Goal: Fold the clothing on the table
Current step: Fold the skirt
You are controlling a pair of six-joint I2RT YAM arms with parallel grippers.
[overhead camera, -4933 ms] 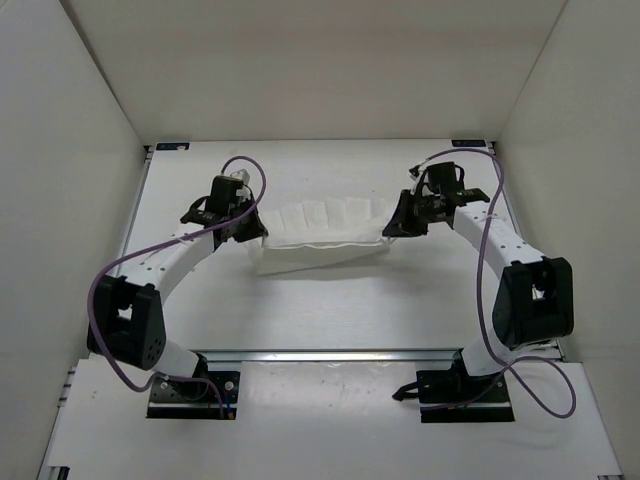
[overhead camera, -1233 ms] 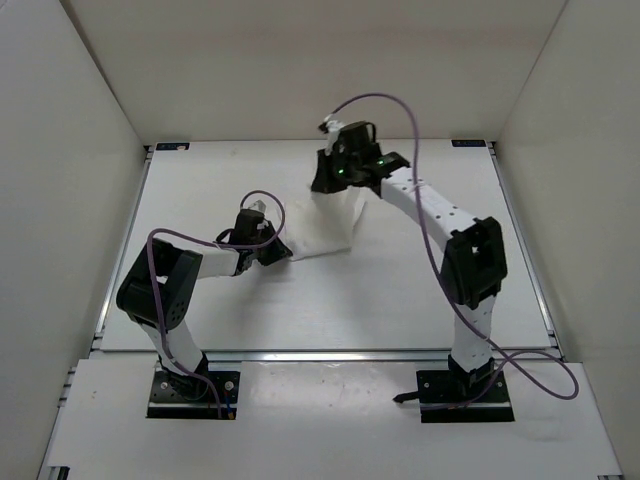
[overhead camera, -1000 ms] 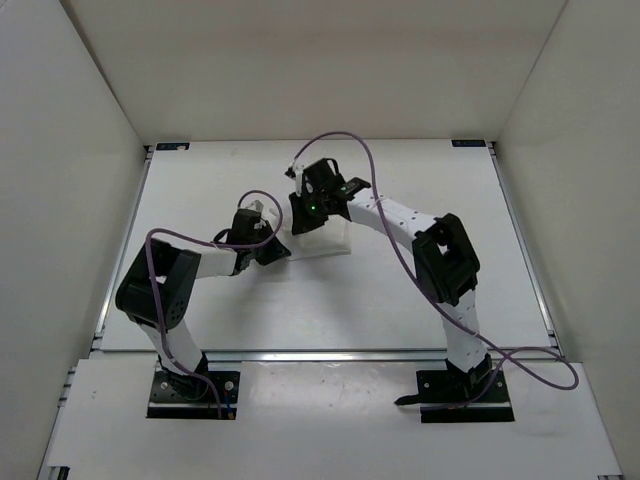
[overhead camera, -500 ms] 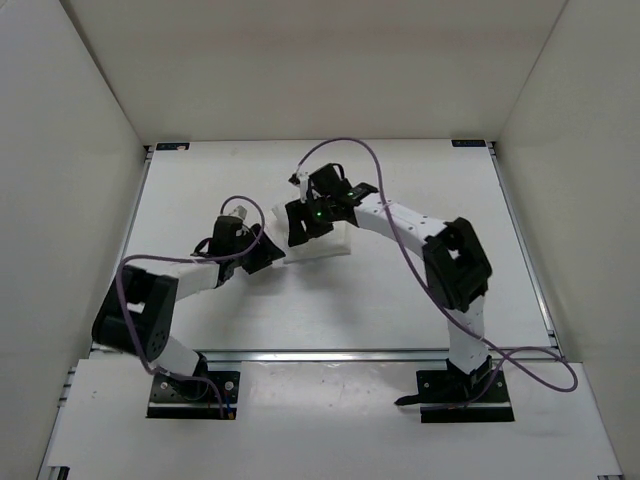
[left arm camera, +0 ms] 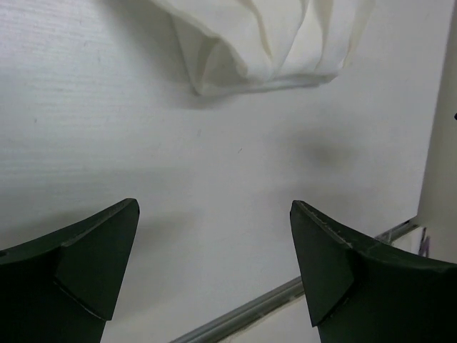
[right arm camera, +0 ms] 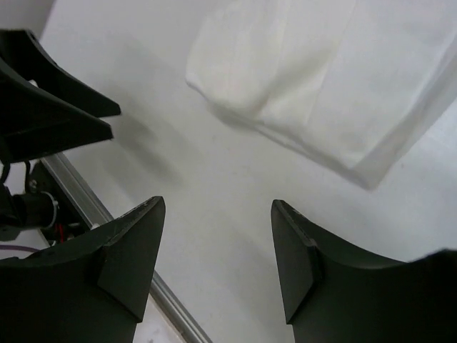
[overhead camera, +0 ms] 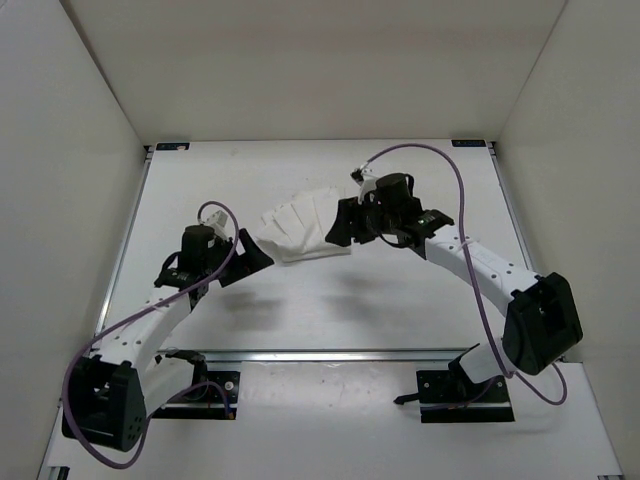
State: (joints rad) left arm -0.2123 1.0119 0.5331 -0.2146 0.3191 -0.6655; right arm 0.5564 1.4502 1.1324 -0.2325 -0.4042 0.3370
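A plain white left wall (overhead camera: pixel 70 150) stands well to the left of the clothing (overhead camera: pixel 300 228), and a thin metal rail (overhead camera: pixel 126 245) runs along the table's left edge between the two. The table (overhead camera: pixel 330 310) is flat, matte and white. It is bare around the clothing apart from soft shadows under the arms.

The left gripper (overhead camera: pixel 258 258) sits just left of the clothing and a little nearer the arm bases, apart from the fabric. In its wrist view the two dark fingers (left arm camera: pixel 93 257) are spread wide with only tabletop between them, and the cloth's bunched edge lies ahead of them.

The clothing lies near the middle of the table as a rumpled, partly doubled white heap, with faint crease lines and a rounded fold on its left end.

The right gripper (overhead camera: pixel 338 228) is at the clothing's right end. Its fingers (right arm camera: pixel 296 250) are also spread apart with nothing held, and the fabric lies beyond their tips.

An aluminium rail (overhead camera: pixel 330 355) crosses the near edge, well below the clothing. A white back wall (overhead camera: pixel 310 70) rises behind the clothing and a white right wall (overhead camera: pixel 580 130) stands far to its right. Small black brackets (overhead camera: pixel 472 143) mark the table's far corners.
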